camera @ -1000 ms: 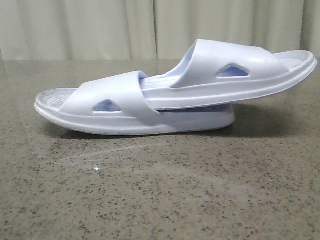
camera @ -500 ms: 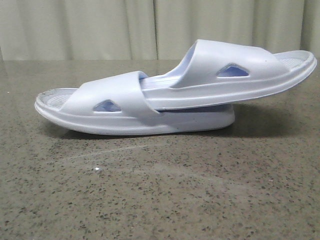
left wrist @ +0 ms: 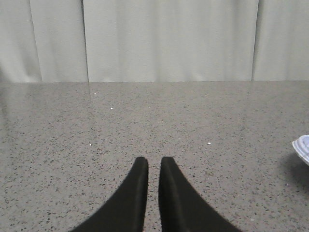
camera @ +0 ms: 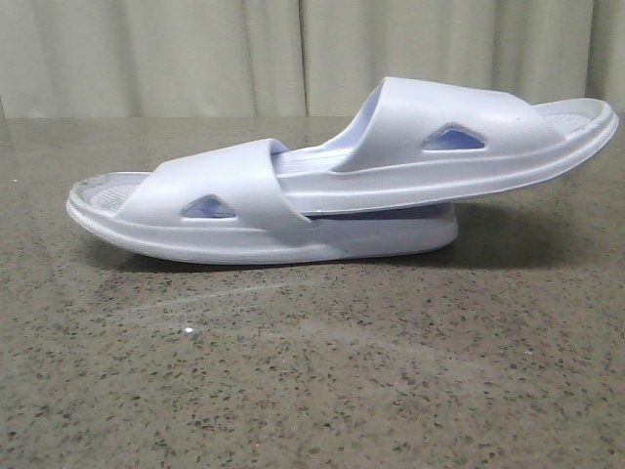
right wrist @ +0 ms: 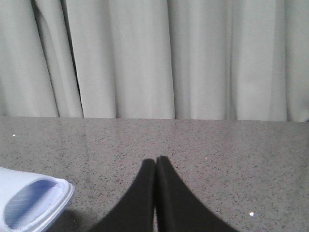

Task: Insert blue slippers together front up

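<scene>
The two blue slippers [camera: 342, 176] lie joined on the speckled stone worktop [camera: 312, 371], side-on to the front camera. The lower slipper [camera: 234, 210] rests flat on its sole. The upper slipper [camera: 459, 137] is pushed under the lower one's strap, so the strap pins its heel end and lets its far end stand out to the right, clear of the worktop. Both straps face upward, which matches the required orientation; the insertion appears complete.

Neither arm touches the pair. The left end effector [left wrist: 153, 166] hovers over bare worktop with its fingers nearly together, only a thin gap between them, grasping nothing; a slipper edge [left wrist: 301, 147] shows well to one side. The right end effector [right wrist: 155, 164] is clenched tight and empty, with a slipper end [right wrist: 29, 200] near it but apart. Both positions suggest the arms are parked clear so the pair stays undisturbed.
</scene>
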